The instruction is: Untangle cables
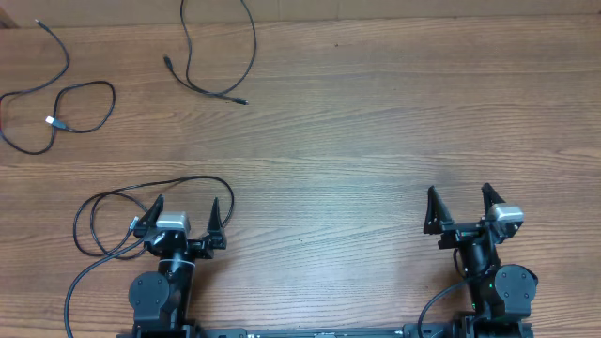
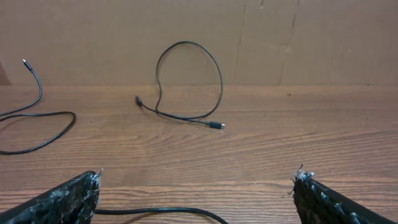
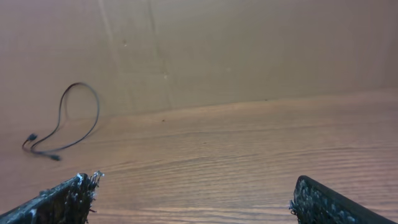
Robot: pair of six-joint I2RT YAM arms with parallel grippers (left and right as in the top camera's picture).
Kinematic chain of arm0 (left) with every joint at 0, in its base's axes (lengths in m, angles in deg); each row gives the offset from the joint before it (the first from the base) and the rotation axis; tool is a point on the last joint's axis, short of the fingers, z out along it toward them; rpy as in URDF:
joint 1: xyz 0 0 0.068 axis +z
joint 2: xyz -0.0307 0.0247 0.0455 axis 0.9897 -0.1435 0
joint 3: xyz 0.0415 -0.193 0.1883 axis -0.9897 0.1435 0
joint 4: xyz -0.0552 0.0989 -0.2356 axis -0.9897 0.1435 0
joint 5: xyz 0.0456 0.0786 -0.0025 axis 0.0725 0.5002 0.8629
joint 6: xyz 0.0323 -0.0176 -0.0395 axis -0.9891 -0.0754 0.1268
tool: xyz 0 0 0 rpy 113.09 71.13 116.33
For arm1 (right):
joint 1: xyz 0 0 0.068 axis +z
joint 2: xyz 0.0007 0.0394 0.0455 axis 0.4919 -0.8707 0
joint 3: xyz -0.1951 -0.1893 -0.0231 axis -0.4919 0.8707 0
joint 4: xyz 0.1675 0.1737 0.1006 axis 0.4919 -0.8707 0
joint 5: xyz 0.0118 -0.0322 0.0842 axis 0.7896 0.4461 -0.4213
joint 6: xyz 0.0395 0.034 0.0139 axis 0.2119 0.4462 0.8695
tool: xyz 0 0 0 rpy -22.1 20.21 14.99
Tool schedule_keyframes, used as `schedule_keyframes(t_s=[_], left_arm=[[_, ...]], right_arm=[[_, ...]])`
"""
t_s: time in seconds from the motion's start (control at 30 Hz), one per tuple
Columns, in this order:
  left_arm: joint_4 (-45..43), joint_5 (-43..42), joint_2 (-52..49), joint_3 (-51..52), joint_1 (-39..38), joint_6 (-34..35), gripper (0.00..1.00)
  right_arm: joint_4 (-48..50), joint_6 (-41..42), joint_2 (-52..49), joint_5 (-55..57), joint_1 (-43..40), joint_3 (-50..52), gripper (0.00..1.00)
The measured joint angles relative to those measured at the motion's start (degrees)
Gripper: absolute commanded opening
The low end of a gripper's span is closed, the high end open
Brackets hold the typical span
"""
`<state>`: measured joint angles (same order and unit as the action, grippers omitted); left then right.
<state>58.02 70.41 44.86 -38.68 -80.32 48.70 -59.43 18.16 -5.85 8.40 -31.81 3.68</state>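
Observation:
Two thin black cables lie at the far side of the table. One (image 1: 68,58) curls in loops at the far left, with a silver-tipped plug (image 1: 52,120). The other (image 1: 254,47) forms a tall loop at far centre-left; it appears in the left wrist view (image 2: 221,81) and small in the right wrist view (image 3: 98,109). My left gripper (image 1: 188,202) (image 2: 199,174) stands open near the front left, holding nothing. At the front right my right gripper (image 1: 459,191) (image 3: 198,179) is open and empty too, over bare wood.
A black cord (image 1: 103,199) loops on the table around my left gripper and passes under its fingers (image 2: 161,211); it runs back toward the arm's base. A brown cardboard wall (image 2: 280,37) borders the far edge of the wooden table (image 1: 357,131).

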Motion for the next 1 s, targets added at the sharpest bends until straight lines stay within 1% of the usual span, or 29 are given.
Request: schedule_keyframes(t_s=[0.13, 0.3, 0.57, 0.7, 1.0], left_arm=[[0.0, 0.0, 0.0, 0.0, 0.0, 0.0, 1.00], [0.0, 0.0, 0.0, 0.0, 0.0, 0.0, 1.00], [0.0, 0.0, 0.0, 0.0, 0.0, 0.0, 0.99], [0.0, 0.0, 0.0, 0.0, 0.0, 0.0, 1.00], [0.0, 0.0, 0.0, 0.0, 0.0, 0.0, 1.00]], right_arm=[[0.1, -3.7, -0.6, -2.2, 2.2, 0.0, 1.00], [0.2, -5.6, -3.3, -3.0, 3.8, 0.0, 1.00], [0.3, -7.1, -3.2, -3.5, 4.3, 0.0, 1.00], [0.1, -7.4, -0.1, -3.4, 4.3, 0.0, 1.00], [0.0, -8.5, 0.1, -2.6, 4.3, 0.0, 1.00]])
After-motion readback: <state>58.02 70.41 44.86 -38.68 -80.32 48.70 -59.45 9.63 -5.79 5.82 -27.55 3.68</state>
